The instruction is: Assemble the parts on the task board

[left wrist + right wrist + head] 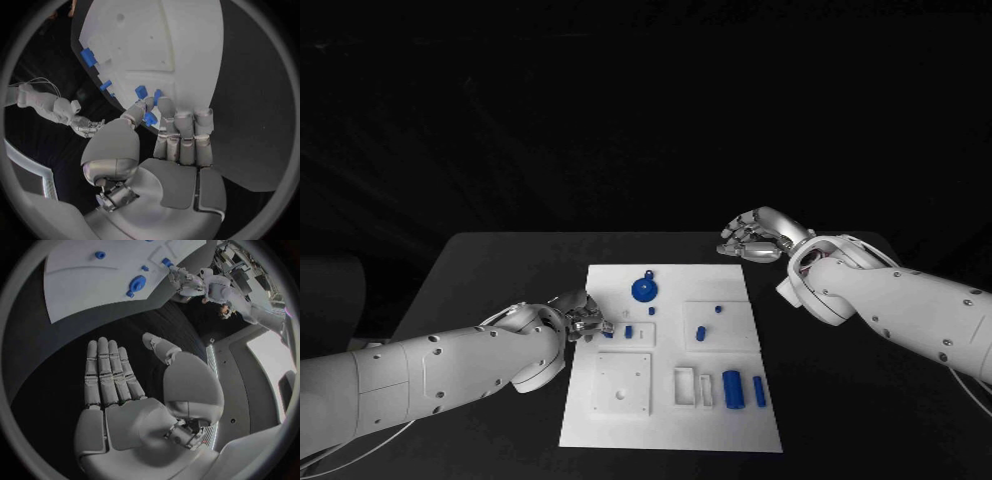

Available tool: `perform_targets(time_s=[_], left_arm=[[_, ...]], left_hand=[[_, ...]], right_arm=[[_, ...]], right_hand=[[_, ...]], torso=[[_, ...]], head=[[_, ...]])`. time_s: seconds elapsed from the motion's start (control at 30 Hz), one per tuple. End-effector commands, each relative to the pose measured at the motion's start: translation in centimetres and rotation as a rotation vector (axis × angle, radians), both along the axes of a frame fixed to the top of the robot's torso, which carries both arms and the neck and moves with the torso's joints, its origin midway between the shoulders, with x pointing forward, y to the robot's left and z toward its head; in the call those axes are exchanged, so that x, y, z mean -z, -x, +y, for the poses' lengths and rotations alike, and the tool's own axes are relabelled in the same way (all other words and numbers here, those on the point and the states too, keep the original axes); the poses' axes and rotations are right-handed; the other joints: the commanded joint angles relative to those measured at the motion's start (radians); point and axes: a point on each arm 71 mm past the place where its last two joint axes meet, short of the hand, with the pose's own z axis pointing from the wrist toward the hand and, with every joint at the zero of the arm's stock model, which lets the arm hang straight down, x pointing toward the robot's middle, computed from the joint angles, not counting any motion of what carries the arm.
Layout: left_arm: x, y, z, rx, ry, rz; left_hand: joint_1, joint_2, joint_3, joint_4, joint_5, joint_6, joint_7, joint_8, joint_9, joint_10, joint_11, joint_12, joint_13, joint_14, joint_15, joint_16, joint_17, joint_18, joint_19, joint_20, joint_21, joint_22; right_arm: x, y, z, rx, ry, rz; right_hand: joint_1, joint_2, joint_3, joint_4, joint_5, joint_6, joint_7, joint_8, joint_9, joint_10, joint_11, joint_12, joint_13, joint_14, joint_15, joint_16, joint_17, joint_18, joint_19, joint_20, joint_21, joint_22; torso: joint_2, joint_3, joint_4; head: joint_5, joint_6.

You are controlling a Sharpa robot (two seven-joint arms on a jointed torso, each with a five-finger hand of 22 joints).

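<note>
Task board: the white task board (672, 400) lies flat in the middle of the black desk (488, 270), long side running away from the robot.
Left robot hand: the left robot hand (580, 318) sits at the board's left edge; the left wrist view shows its thumb and a finger pinching a small blue part (150, 118), so it is grasping that piece.
Likely reason: judged from the pose, the part is held just over the board edge for seating in a nearby socket.
Right robot hand: the right robot hand (762, 235) rests beyond the board's far right corner, off the plate; the right wrist view shows the palm flat and fingers extended, released and holding nothing, apparently parked out of the way.
Other parts: a round blue piece (645, 289) stands near the far end; blue cylinders (731, 386) lie on the board at the near right.
Progress: assembly appears partly done, several pieces unplaced.
</note>
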Motion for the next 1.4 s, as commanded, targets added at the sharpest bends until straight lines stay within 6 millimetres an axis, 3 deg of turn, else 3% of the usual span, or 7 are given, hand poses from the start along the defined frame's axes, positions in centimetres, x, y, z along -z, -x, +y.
perform_targets(time_s=[0.03,1.27,1.4], left_arm=[[-0.02,-0.03,-0.09,0.008,-0.004,-0.008],[0.44,0.05,-0.48,0.046,-0.057,0.053],[0.45,-0.07,-0.51,0.042,-0.060,0.051]], left_hand=[[0.003,0.003,0.021,-0.015,0.000,0.034,-0.029,0.046,0.115,0.044,-0.038,0.005,0.001,0.039,-0.050,0.004,0.002,0.027,0.007,-0.095,0.007,0.017],[0.031,-0.015,0.021,-0.031,0.005,0.048,-0.035,0.048,0.125,0.046,-0.045,0.034,0.026,0.044,-0.053,0.032,0.021,0.029,0.009,-0.099,0.028,0.021],[0.021,-0.010,0.015,-0.024,-0.012,0.056,-0.037,0.051,0.130,0.048,-0.046,0.045,0.033,0.045,-0.055,0.040,0.026,0.029,0.010,-0.099,0.034,0.020]], right_arm=[[0.00,0.04,0.18,-0.016,0.007,0.001],[0.03,0.04,0.26,-0.018,0.007,0.004],[0.04,0.04,0.32,-0.020,0.007,0.004]], right_hand=[[0.000,0.007,-0.006,-0.003,0.006,0.001,-0.003,0.002,-0.002,0.006,0.000,-0.007,-0.001,-0.007,0.003,-0.002,-0.001,0.000,-0.004,0.003,-0.007,0.000],[0.000,0.007,-0.007,-0.003,0.008,0.001,-0.003,0.002,-0.003,0.010,0.000,-0.011,-0.007,-0.008,0.003,-0.002,-0.004,0.001,-0.004,0.004,-0.009,0.000],[0.000,0.007,-0.007,-0.003,0.008,0.001,-0.003,0.002,-0.003,0.010,0.000,-0.012,-0.007,-0.008,0.003,-0.002,-0.004,0.002,-0.004,0.004,-0.010,0.000]], torso=[[0.000,-0.0004,0.0014],[0.000,0.0012,-0.0001],[0.000,0.0019,-0.0004]], head=[[-0.002,0.000],[0.006,-0.007],[0.006,-0.007]])
